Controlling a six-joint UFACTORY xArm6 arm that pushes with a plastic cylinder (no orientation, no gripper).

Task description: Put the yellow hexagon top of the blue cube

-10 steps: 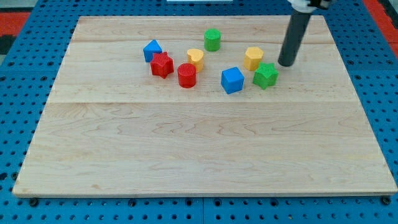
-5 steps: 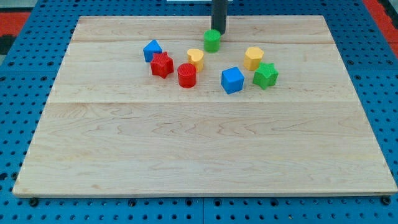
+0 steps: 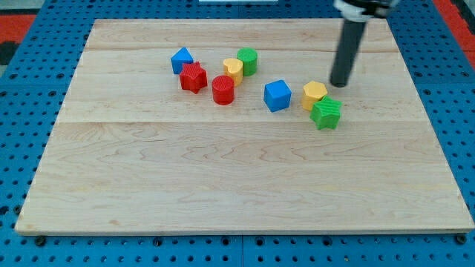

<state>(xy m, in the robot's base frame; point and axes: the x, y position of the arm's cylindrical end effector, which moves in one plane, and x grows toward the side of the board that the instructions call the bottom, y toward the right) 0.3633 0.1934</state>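
The yellow hexagon [image 3: 314, 95] sits to the right of the blue cube [image 3: 277, 96], a small gap between them, and touches the green star [image 3: 326, 113] at its lower right. My tip [image 3: 340, 84] stands just above and right of the yellow hexagon, close to it but apart.
A second blue block [image 3: 181, 59], a red star [image 3: 193, 77], a red cylinder [image 3: 223, 90], a yellow heart-like block [image 3: 233, 70] and a green cylinder [image 3: 247, 61] cluster at the upper left of the wooden board [image 3: 237, 185]. Blue pegboard surrounds the board.
The yellow hexagon and green star have shifted down and right. The green cylinder has moved down-left against the yellow heart-like block. My tip went from the green cylinder to the right.
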